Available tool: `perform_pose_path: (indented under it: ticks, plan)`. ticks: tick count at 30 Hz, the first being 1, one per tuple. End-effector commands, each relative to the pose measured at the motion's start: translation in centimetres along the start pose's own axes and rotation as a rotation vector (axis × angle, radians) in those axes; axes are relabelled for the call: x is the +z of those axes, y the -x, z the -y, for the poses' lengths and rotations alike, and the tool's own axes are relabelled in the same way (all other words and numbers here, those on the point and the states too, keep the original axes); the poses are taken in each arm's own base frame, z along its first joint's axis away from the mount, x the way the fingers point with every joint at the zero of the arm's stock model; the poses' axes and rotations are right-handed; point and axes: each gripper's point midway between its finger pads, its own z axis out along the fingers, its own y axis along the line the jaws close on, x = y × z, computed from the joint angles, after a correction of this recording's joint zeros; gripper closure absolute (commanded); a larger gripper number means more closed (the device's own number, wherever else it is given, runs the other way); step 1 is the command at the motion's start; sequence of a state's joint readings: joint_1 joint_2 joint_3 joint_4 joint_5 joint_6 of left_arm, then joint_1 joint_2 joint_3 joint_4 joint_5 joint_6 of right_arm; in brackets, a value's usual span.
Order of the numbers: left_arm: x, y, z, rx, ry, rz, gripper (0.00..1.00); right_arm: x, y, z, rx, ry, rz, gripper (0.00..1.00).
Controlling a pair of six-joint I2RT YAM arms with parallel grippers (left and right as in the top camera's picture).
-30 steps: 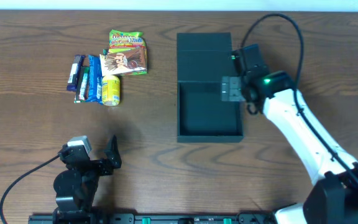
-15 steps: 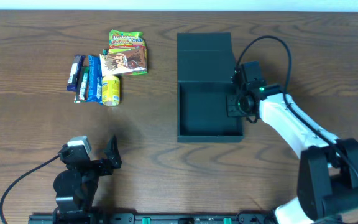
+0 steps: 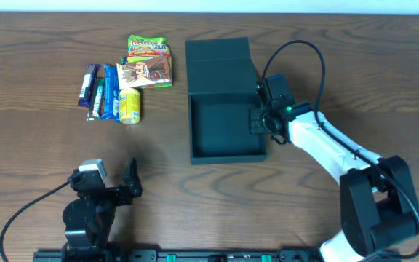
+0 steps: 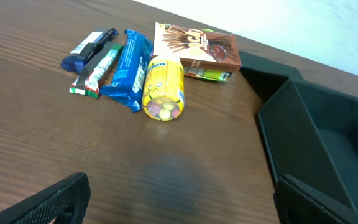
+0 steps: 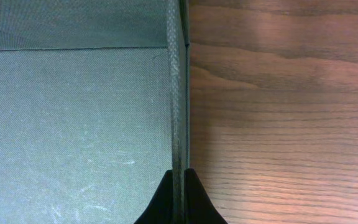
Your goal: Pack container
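Note:
The dark teal container (image 3: 224, 131) lies open in the middle of the table, its flap lid (image 3: 217, 57) folded back on the far side. My right gripper (image 3: 260, 121) is shut on the container's right wall (image 5: 177, 93), one finger inside and one outside (image 5: 179, 186). The box's floor (image 5: 73, 124) is bare. My left gripper (image 3: 122, 185) stays open near the front left edge, jaws wide apart (image 4: 182, 199) over bare wood. In the left wrist view the container (image 4: 328, 124) shows at right.
Snacks lie in a group at the back left: a green pack (image 3: 148, 46), a brown biscuit-stick box (image 3: 145, 73), a yellow tube (image 3: 129, 106), blue bars (image 3: 110, 91) and a dark bar (image 3: 89, 84). The tube (image 4: 162, 93) lies nearest the left gripper.
The right gripper came down onto the container's right wall and shut on it. The container has then slid left, toward the snacks. The left arm has not moved.

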State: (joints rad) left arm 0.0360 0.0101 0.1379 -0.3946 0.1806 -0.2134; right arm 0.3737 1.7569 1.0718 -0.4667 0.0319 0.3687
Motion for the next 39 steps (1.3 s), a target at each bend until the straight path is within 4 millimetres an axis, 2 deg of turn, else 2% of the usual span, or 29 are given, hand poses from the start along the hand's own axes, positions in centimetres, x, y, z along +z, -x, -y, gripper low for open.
perform_pose_path:
  ticks: [1,5,10,11,12,13,14,15,21,22,23,27,30,33,39]
  plan:
    - [0.3,-0.9,-0.1,-0.012,-0.001,-0.02,0.05,-0.1,0.8,-1.1,0.08,0.02,0.033,0.98]
    - [0.3,-0.9,-0.1,-0.012,-0.001,-0.02,0.05,-0.2,2.1,-1.3,0.107,0.019,0.092,0.98]
    - [0.3,-0.9,-0.1,-0.012,-0.001,-0.02,0.04,0.4,2.0,-0.9,0.096,-0.005,0.091,0.99]
    - [0.3,-0.9,-0.1,-0.012,-0.001,-0.02,0.05,0.5,2.1,-1.1,0.07,0.003,0.094,0.88]
    - [0.3,-0.9,-0.1,-0.012,-0.001,-0.02,0.05,0.5,2.2,-1.3,0.041,0.009,0.1,0.58]
    - [0.3,-0.9,-0.1,-0.012,-0.001,-0.02,0.05,0.5,2.2,-1.3,0.028,0.009,0.1,0.4]
    - [0.3,-0.9,-0.1,-0.012,-0.001,-0.02,0.05,0.5,2.2,-1.3,0.021,0.008,0.099,0.14]
    - [0.3,-0.9,-0.1,-0.012,-0.001,-0.02,0.05,0.5,2.1,-1.3,0.022,0.006,0.095,0.01]
    - [0.3,-0.9,-0.1,-0.012,-0.001,-0.02,0.05,0.6,1.7,-1.4,-0.064,0.016,0.076,0.01]
    - [0.3,-0.9,-0.1,-0.012,-0.001,-0.02,0.05,0.6,1.5,-1.5,-0.084,0.02,0.068,0.02]
    - [0.3,-0.9,-0.1,-0.012,-0.001,-0.02,0.05,0.6,1.4,-1.4,-0.095,0.017,0.061,0.11]
    - [0.3,-0.9,-0.1,-0.012,-0.001,-0.02,0.04,0.6,0.4,-1.0,-0.133,0.002,0.023,0.55]
    - [0.3,-0.9,-0.1,-0.012,-0.001,-0.02,0.04,0.6,-0.3,-0.7,-0.145,-0.009,-0.005,0.82]
    - [0.3,-0.9,-0.1,-0.012,-0.001,-0.02,0.05,0.6,-0.5,-0.4,-0.148,-0.02,-0.016,0.95]
    - [0.3,-0.9,-0.1,-0.012,-0.001,-0.02,0.05,0.6,-1.4,0.1,-0.168,-0.04,-0.054,0.99]
